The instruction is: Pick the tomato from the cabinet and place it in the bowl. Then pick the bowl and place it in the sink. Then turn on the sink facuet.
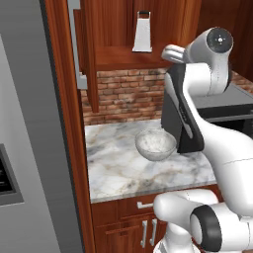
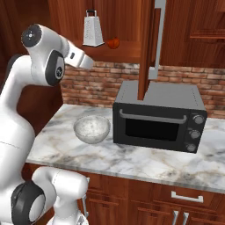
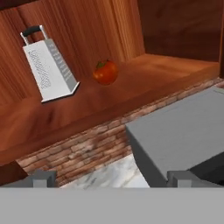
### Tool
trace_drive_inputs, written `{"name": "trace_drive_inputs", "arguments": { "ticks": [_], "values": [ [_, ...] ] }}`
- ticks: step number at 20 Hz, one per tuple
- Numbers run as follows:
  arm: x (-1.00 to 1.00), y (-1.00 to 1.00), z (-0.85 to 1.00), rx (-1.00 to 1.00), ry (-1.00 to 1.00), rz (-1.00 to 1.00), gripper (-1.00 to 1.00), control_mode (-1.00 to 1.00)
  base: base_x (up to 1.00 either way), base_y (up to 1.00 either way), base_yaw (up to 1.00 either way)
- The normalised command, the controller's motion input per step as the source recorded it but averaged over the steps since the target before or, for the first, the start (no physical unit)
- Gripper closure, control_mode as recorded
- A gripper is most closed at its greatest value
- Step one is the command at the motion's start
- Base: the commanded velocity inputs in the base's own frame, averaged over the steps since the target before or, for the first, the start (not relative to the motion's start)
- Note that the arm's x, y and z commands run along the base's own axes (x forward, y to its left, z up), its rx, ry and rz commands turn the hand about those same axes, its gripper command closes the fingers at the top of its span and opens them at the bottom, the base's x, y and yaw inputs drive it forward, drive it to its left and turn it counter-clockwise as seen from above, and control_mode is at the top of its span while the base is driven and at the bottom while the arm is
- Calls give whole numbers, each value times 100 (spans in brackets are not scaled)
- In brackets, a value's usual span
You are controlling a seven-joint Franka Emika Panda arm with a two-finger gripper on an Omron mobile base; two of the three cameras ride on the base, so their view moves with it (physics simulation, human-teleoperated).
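Currently my gripper (image 3: 111,178) has its jaws wide apart, holding nothing. Tomato (image 3: 105,72) sits on the cabinet (image 3: 144,74) shelf, just beside the grater (image 3: 49,65).

A marble desk (image 2: 132,160) in white and grey with brownish veins runs along a wall of red brick (image 2: 101,90). Under the desk stand low cupboards (image 2: 145,200) of reddish-brown wood with short silver handles. On the desk stands a dark grey toaster oven (image 2: 159,116) with a black glass door and three round knobs at its right side. On the left, seen in the left base view, a tall grey refrigerator (image 1: 29,123) stands beside a wood side panel (image 1: 69,123). The light is soft and even, with weak shadows on the marble
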Motion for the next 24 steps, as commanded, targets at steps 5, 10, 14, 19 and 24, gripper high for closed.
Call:
{"name": "trace_drive_inputs", "arguments": {
  "ticks": [5, 10, 14, 19, 24],
  "values": [
    [27, -40, 16, 15, 0, -2, -100, -100, 0, 0, 0],
    [50, -23, 1, 7, 0, 0, -100, -100, 0, 0, 0],
    [68, -13, 0, 2, 0, 0, -100, -100, 0, 0, 0],
    [79, -9, 0, 1, 0, 0, -100, -100, 0, 0, 0],
    [72, -10, 0, 1, 1, 0, -100, -100, 0, 0, 0]
  ]
}}
